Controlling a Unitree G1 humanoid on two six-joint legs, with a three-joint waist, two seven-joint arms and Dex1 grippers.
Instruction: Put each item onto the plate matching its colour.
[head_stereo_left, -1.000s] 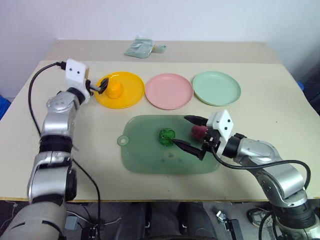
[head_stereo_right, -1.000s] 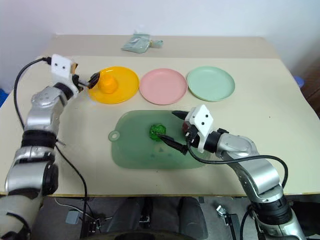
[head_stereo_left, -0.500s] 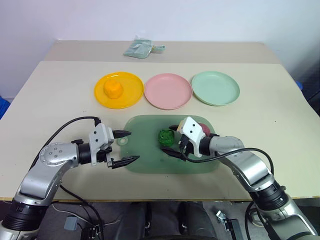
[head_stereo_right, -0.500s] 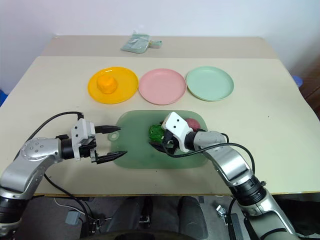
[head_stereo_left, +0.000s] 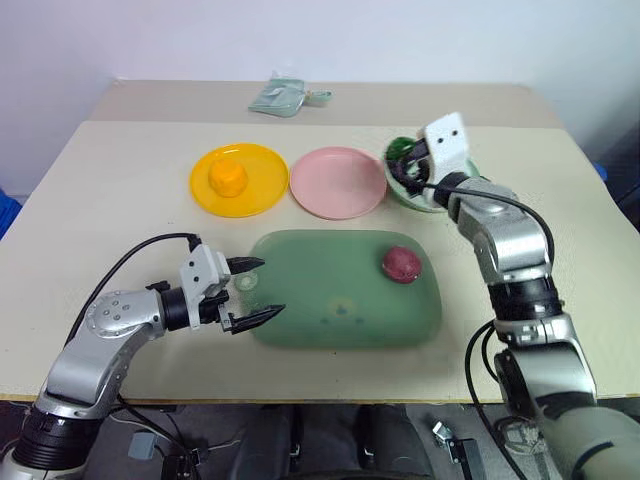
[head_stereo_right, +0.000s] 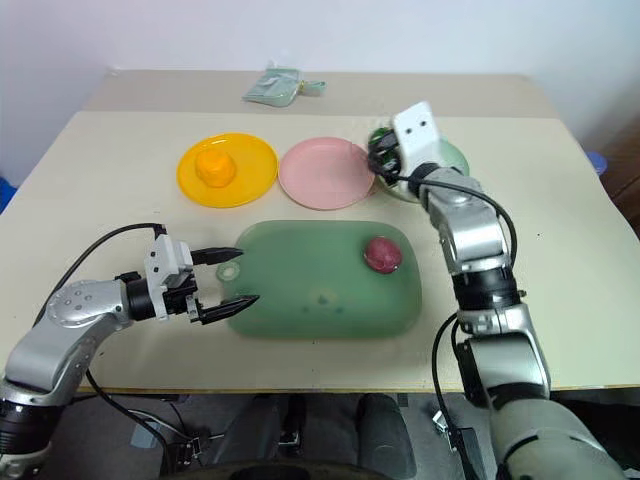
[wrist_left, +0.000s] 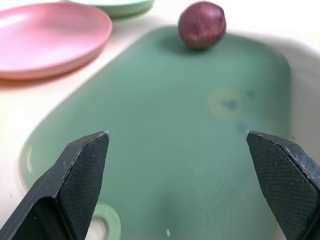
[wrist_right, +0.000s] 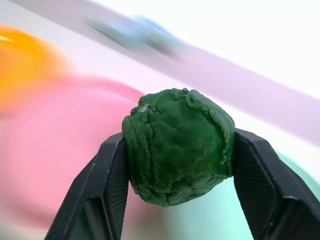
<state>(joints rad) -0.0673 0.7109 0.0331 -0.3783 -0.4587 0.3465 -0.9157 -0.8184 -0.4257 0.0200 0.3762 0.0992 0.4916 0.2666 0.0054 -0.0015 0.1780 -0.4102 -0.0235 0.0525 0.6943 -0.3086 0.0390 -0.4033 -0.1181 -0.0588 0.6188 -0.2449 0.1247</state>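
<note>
- Left eye view: a beige desk (head_stereo_left: 90, 200) seen from above, with three round plates in a row at the far side.
- From the robot's left to right the row runs yellow plate (head_stereo_left: 262, 187), pink plate (head_stereo_left: 337, 181), mint green plate (head_stereo_left: 432, 200).
- An orange-yellow toy food (head_stereo_left: 227, 178) sits on the yellow plate.
- The right tool (head_stereo_left: 408, 163) hangs over the left edge of the mint green plate, its two black fingers pinching the dark green bumpy toy food (wrist_right: 178, 146) from both sides.
- Nearer the robot lies a dull green tray (head_stereo_left: 330, 300) with a small tab.
- A dark red toy food (head_stereo_left: 400, 264) rests on the tray, toward its far right part.
- The left tool (head_stereo_left: 255, 292) hovers just beside the tray's tab end, fingers spread wide and holding nothing.
- A small pale bag (head_stereo_left: 280, 97) lies near the desk's far edge.
</note>
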